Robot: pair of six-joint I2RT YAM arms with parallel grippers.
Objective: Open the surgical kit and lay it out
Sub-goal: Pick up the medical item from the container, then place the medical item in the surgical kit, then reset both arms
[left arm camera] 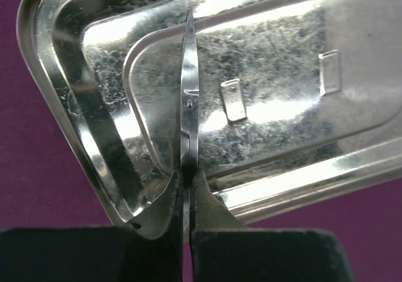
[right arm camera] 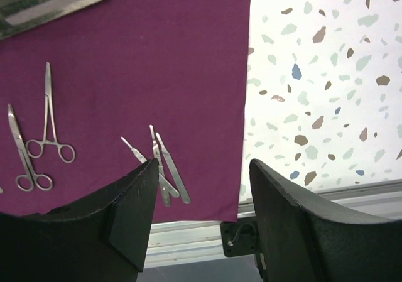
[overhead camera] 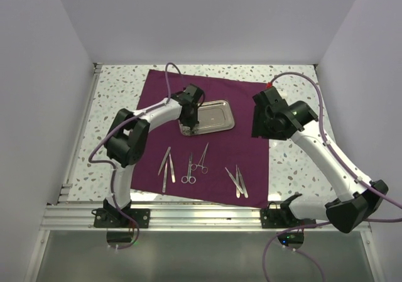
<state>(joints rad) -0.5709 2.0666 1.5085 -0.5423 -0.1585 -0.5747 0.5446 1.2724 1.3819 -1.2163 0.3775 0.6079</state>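
Note:
The maroon cloth wrap (overhead camera: pixel 251 162) lies spread flat on the table. The shiny steel tray (overhead camera: pixel 213 117) sits on its upper middle. My left gripper (overhead camera: pixel 190 122) is down at the tray's left end. In the left wrist view it (left arm camera: pixel 187 175) is shut on a slim steel instrument (left arm camera: pixel 189 93), seen edge-on and pointing over the tray (left arm camera: pixel 282 106). My right gripper (overhead camera: pixel 264 124) is open and empty above the cloth's right edge. In the right wrist view it (right arm camera: pixel 204 166) is open over the cloth (right arm camera: pixel 157 56).
On the cloth's near part lie tweezers (overhead camera: pixel 166 162), two ring-handled instruments (overhead camera: pixel 195 164) and slim steel handles (overhead camera: pixel 237 180). The right wrist view shows the ring-handled pair (right arm camera: pixel 50 141) and the handles (right arm camera: pixel 168 172). Speckled table (right arm camera: pixel 314 75) lies to the right. An aluminium rail (overhead camera: pixel 201 216) runs along the near edge.

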